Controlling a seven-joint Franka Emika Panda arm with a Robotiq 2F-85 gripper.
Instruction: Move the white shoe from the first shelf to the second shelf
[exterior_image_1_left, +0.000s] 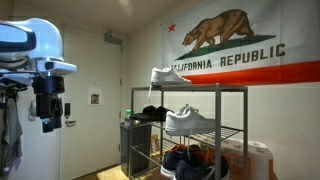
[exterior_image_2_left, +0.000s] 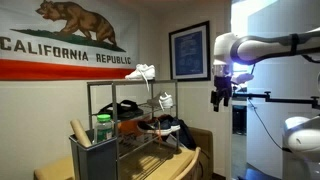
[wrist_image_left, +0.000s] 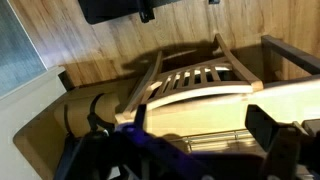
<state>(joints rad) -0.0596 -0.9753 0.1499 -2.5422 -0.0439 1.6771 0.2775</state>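
The white shoe lies on the first shelf, the top tier of the dark metal rack; it also shows in an exterior view. The second shelf, the wire middle tier, carries a bulkier white sneaker and a black item. My gripper hangs in the air well away from the rack, pointing down; it shows too in an exterior view. In the wrist view my gripper is open and empty, above a wooden slatted chair.
Dark shoes fill the lowest tier. A grey bin with a green bottle and a rolled item stands beside the rack. A dark bin stands at the rack's end. A California flag hangs on the wall behind.
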